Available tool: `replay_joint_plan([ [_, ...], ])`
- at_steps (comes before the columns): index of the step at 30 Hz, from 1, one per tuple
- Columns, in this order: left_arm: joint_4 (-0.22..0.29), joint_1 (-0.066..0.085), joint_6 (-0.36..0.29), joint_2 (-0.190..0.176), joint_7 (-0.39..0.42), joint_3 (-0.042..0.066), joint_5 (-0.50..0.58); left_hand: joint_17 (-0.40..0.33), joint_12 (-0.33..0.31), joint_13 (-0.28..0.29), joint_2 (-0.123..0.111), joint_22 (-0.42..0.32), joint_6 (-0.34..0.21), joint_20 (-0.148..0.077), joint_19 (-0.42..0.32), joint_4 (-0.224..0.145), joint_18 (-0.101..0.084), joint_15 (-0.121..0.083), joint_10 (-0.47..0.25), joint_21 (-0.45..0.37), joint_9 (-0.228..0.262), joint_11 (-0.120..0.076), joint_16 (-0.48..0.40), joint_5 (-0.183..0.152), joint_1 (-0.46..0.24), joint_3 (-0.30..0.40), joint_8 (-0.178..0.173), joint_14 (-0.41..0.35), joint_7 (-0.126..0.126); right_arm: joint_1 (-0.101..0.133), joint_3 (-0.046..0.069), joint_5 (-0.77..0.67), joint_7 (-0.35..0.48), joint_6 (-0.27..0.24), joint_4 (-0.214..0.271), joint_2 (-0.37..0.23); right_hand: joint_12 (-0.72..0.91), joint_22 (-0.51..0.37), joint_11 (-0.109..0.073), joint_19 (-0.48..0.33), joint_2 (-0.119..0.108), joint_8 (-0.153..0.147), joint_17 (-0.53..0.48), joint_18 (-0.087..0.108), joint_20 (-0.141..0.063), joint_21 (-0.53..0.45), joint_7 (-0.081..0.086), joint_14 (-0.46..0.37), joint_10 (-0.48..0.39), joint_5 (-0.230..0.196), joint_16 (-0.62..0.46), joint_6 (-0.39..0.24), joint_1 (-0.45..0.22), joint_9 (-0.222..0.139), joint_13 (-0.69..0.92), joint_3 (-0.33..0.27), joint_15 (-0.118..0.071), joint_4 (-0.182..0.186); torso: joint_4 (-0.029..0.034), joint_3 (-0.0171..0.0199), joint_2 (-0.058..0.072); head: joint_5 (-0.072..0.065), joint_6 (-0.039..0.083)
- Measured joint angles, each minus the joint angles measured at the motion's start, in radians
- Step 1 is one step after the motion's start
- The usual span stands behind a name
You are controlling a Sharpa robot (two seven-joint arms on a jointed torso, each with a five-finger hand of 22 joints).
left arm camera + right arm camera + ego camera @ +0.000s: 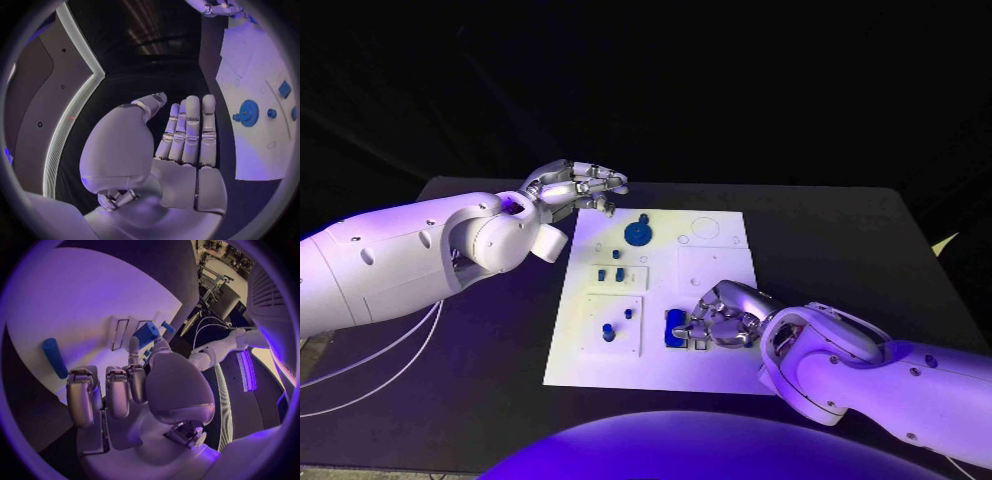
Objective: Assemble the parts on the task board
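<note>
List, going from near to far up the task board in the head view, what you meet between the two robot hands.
Right robot hand at the near part of the task board → small blue parts in the framed square → round blue gear → left robot hand at the far left corner.

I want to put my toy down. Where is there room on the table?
The black table is bare to the right of the task board, beyond the right hand. The board's left half is crowded: the blue gear, small blue parts, and the left hand at its far corner.
</note>
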Motion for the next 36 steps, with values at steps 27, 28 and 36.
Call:
replay_joint_plan([
  [27, -0.001, 0.0, 0.0, -0.002, -0.001, 0.0, 0.0, 0.0, 0.0, 0.0, 0.0, 0.0, 0.0, 0.0, 0.0, 0.0, 0.0, 0.0, 0.0, 0.0, 0.0, 0.0, 0.0, 0.0, 0.0, 0.0, 0.0, 0.0, 0.0, -0.003, -0.003, -0.061, 0.004, 0.009, 0.002, -0.015, 0.023, 0.001, -0.009, 0.0, 0.022, 0.0, 0.0, -0.016, -0.007, 0.011, -0.011, 0.0, -0.001, -0.091, 0.0, 0.011, 0.129, 0.02, 0.006, 0.005, -0.006, 0.003, -0.0011, 0.0007, -0.001, 0.003, 0.0],
  [28, -0.001, 0.0, 0.0, -0.002, -0.001, 0.0, 0.0, 0.0, 0.0, 0.0, 0.0, 0.0, 0.0, 0.0, 0.0, 0.0, 0.0, 0.0, 0.0, 0.0, 0.0, 0.0, 0.0, 0.0, 0.0, 0.0, 0.0, 0.0, 0.0, -0.003, -0.003, -0.061, 0.006, 0.007, 0.004, -0.017, 0.017, 0.001, -0.009, 0.0, 0.02, 0.0, 0.0, -0.016, -0.007, 0.011, -0.011, 0.0, -0.001, -0.096, 0.0, 0.011, 0.118, 0.021, 0.006, 0.005, -0.006, 0.004, -0.0011, 0.0007, -0.001, 0.003, 0.0],
  [36, -0.001, 0.0, 0.0, -0.004, -0.001, 0.0, 0.0, 0.0, 0.0, 0.0, 0.0, 0.0, 0.0, 0.0, 0.0, 0.0, 0.0, 0.0, 0.0, 0.0, 0.001, 0.0, 0.0, 0.0, 0.0, 0.0, 0.0, 0.0, 0.0, 0.001, -0.003, -0.059, 0.024, -0.039, 0.042, -0.093, -0.02, 0.001, -0.01, 0.0, 0.006, -0.022, 0.0, -0.016, -0.007, -0.001, 0.008, 0.0, 0.001, -0.084, 0.0, -0.019, 0.09, 0.02, 0.001, 0.007, -0.007, 0.005, -0.0015, 0.0006, -0.001, 0.0, 0.0],
])
